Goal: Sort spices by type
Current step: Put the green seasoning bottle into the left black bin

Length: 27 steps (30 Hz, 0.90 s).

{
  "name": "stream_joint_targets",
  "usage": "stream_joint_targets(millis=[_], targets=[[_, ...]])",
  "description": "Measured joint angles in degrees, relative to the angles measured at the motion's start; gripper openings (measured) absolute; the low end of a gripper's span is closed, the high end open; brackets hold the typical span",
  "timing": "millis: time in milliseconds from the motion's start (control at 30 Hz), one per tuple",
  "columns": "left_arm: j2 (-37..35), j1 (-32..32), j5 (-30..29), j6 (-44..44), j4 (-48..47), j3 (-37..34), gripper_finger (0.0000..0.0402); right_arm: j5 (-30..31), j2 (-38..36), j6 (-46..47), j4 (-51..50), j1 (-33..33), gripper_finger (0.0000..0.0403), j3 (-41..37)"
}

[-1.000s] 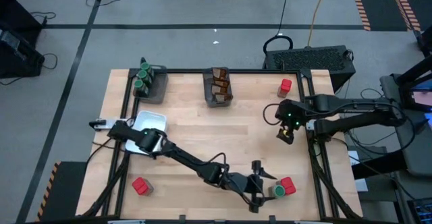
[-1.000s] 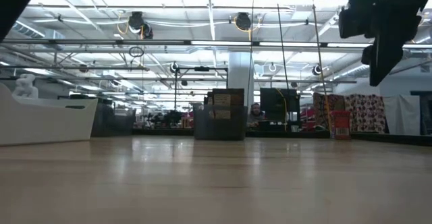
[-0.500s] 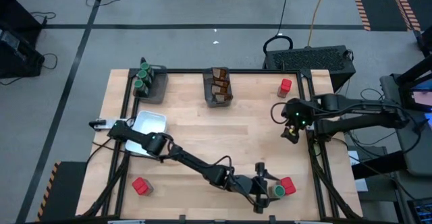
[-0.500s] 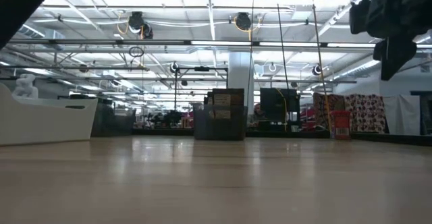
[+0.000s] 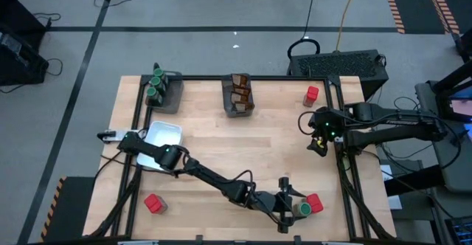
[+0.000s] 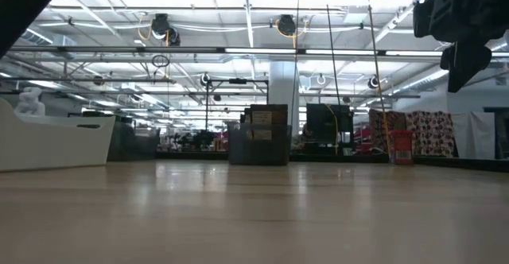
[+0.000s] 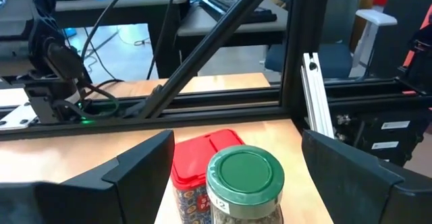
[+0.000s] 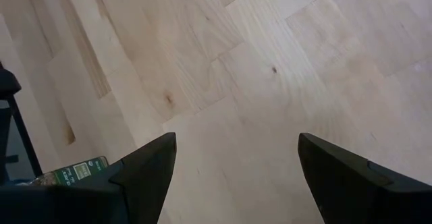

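Green-lidded jar (image 7: 244,183), upright, touching a red container (image 7: 196,171) just beyond it, stands between the spread fingers of the left gripper (image 5: 289,204); right gripper (image 5: 317,145), fingers apart, hovers empty well apart over bare table (image 5: 273,138).

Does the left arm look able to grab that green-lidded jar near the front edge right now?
Probably yes. The left pincer is open with the green-lidded jar straight ahead between its fingers. A red container stands close behind it, touching or nearly so, and might get bumped.

Jar (image 7: 244,183) between hand (image 7: 236,177) fingers — container (image 7: 199,170) touching behind.
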Motion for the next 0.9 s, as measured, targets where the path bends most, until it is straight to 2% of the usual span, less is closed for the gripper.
stream_joint_targets(millis=[767, 900], targets=[[0.1, 0.0, 2.2, 0.5, 0.0, 0.0, 0.0329, 0.1, 0.0, 1.2, 0.0, 0.0, 0.0293, 0.0], [1.4, 0.0, 2.6, -0.4, 2.4, 0.0, 0.0329, 1.2, 0.0, 1.2, 0.1, 0.0, 0.0293, 0.0]])
